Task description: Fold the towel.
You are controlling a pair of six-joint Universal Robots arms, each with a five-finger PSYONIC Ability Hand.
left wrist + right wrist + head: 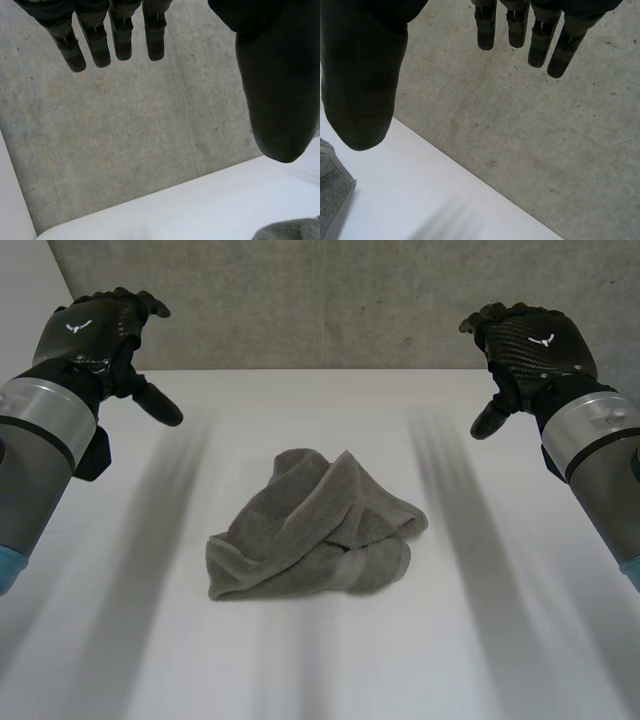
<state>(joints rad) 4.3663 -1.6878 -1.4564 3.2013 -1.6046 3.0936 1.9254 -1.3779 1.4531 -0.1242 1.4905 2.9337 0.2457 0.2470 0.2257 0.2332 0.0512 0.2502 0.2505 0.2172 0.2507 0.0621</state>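
Lying in a crumpled heap, grey towel (310, 530) sits approx. mid-table (320, 670), not folded flat. Left hand (100, 335) is held off to the left of towel, well apart, no contact; fingers (95, 47) straight and relaxed, thumb spread, nothing held. Right hand (530, 340) is opp. side of towel, likewise clear of it, fingers extended, nothing grasped. Concrete wall (320, 300) stands beyond towel.
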